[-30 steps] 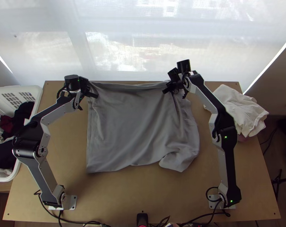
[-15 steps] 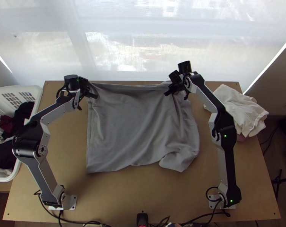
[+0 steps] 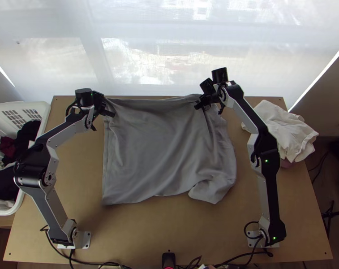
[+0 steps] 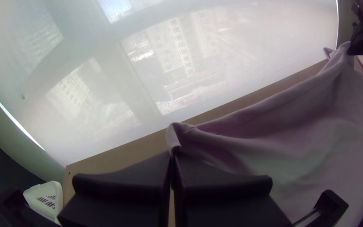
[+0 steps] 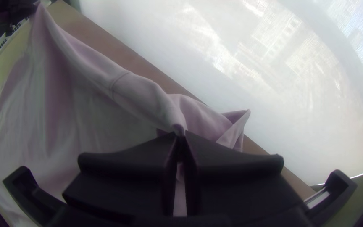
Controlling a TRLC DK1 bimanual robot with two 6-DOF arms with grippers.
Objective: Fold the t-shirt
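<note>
The grey t-shirt (image 3: 156,152) lies broadly spread, its far edge raised between the two grippers and its near right corner bunched. In the top view my left gripper (image 3: 107,110) is at its far left corner, my right gripper (image 3: 202,105) at the far right part. The left wrist view has the left gripper (image 4: 172,157) shut on a corner of the shirt (image 4: 274,134). In the right wrist view the right gripper (image 5: 180,136) is shut on an edge of the shirt (image 5: 85,96), with a loose flap hanging beyond the fingers.
A white cloth (image 3: 283,130) lies heaped at the table's far right. At the left stands a white basket (image 3: 43,112) with dark clothes. A translucent screen (image 3: 169,58) rises behind the table's far edge. Bare wood (image 3: 156,228) runs along the near side.
My right gripper has shifted slightly, first toward the near side and right, then back away with the shirt's far edge lifted a little. The left gripper has hardly moved.
</note>
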